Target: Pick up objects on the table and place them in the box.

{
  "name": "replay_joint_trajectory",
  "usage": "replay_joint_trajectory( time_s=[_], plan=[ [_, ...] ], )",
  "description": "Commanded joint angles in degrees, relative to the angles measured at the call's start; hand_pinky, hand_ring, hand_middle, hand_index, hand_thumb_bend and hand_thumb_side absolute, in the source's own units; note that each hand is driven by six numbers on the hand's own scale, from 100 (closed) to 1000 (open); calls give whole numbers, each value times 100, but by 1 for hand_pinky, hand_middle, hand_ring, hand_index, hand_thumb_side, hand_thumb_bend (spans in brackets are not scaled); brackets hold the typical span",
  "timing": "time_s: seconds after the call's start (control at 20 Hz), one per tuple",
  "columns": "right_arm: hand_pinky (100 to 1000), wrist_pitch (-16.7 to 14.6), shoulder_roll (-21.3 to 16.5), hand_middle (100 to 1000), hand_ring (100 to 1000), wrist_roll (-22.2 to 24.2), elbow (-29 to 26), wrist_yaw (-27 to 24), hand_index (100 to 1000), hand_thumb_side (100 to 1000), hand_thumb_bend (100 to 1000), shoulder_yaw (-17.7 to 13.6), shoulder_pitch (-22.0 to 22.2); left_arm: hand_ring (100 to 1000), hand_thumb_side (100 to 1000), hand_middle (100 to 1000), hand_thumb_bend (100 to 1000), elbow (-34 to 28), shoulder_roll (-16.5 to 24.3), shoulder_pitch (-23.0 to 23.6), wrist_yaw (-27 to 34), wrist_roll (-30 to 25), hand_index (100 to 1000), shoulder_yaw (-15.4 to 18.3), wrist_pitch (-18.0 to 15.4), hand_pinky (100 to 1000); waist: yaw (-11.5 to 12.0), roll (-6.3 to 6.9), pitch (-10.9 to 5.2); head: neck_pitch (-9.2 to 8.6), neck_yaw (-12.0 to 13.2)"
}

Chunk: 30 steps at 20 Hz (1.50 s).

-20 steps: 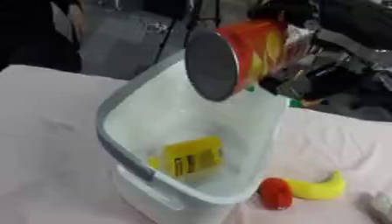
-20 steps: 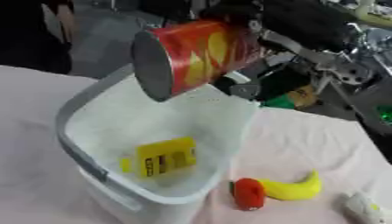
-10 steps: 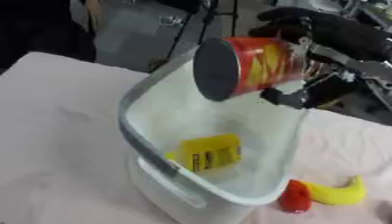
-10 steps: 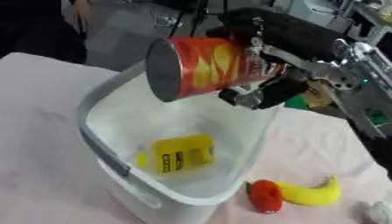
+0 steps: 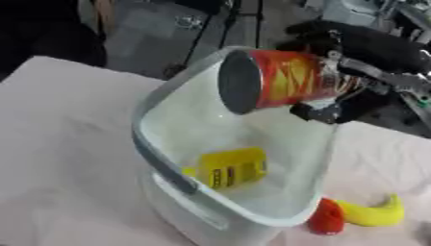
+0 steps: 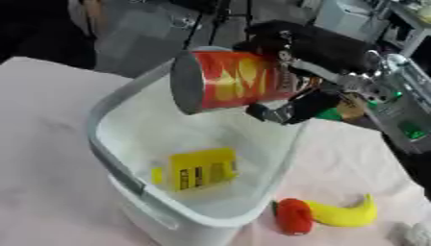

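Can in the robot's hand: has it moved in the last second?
Yes. The can, held in the right hand, has shifted a little and still hangs in the air over the box.

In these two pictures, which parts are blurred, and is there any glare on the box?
Left eye view: the whole picture is soft, and the right hand and red can are smeared. Right eye view: the print on the yellow packet is unreadable, and the white box shows pale sheen but no hard glare.
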Motion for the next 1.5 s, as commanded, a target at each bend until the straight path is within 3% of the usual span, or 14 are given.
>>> replay_joint_trajectory(
  time_s=[0.05, 0.1, 0.2, 0.25, 0.6, 0.85, 1.1, 1.3, 1.5],
  plan=[
    [1000, -133, -135, 833, 1000, 93, -42, -77, 802, 711, 188, -59, -66, 468, 966, 600, 100, -70, 81, -73, -9, 6, 668, -18, -7, 587, -16, 60, -95, -49, 13],
    [1000, -230, -140, 853, 1000, 197, -91, -172, 847, 728, 201, -29, -54, 468, 966, 600, 100, -70, 82, -71, -12, 11, 668, -14, -8, 587, -23, 59, -94, -46, 24],
    [1000, -333, -154, 856, 1000, 425, -152, -376, 854, 730, 203, -46, -47, 468, 966, 600, 100, -70, 82, -68, -18, 20, 668, -10, -8, 587, -32, 59, -94, -41, 36],
    [1000, -358, -155, 900, 1000, 522, -180, -467, 994, 761, 227, -57, -50, 468, 972, 600, 100, -70, 82, -68, -20, 21, 668, -11, -9, 587, -30, 55, -95, -44, 37],
    [1000, -382, -142, 948, 1000, 1105, -297, -1146, 1000, 770, 257, -130, -102, 468, 967, 599, 100, -70, 77, -73, -25, 20, 668, -13, -24, 587, 15, 19, -104, -52, 41],
    [1000, -364, -148, 1000, 1000, 1334, -272, -1305, 1000, 795, 291, -134, -134, 468, 967, 599, 100, -70, 57, -76, -25, 18, 668, -14, -43, 585, 53, -13, -104, -67, 32],
    [1000, -481, -263, 1000, 1000, 1591, -48, -850, 1000, 704, 306, -106, -103, 468, 968, 599, 100, -70, 7, -86, -14, 17, 668, -16, -72, 585, 80, -16, -72, -110, -1],
    [1000, -589, -304, 1000, 1000, 1645, 184, -241, 1000, 483, 364, -88, -34, 468, 968, 599, 100, -70, -10, -74, -5, 41, 668, 2, -88, 585, 69, -16, -30, -159, -6],
    [1000, -689, -287, 1000, 1000, 1701, 326, 133, 1000, 647, 371, -57, 8, 467, 970, 599, 100, -70, -26, -74, 1, 54, 668, 5, -106, 585, 45, -16, 14, -197, -17]
  ],
)
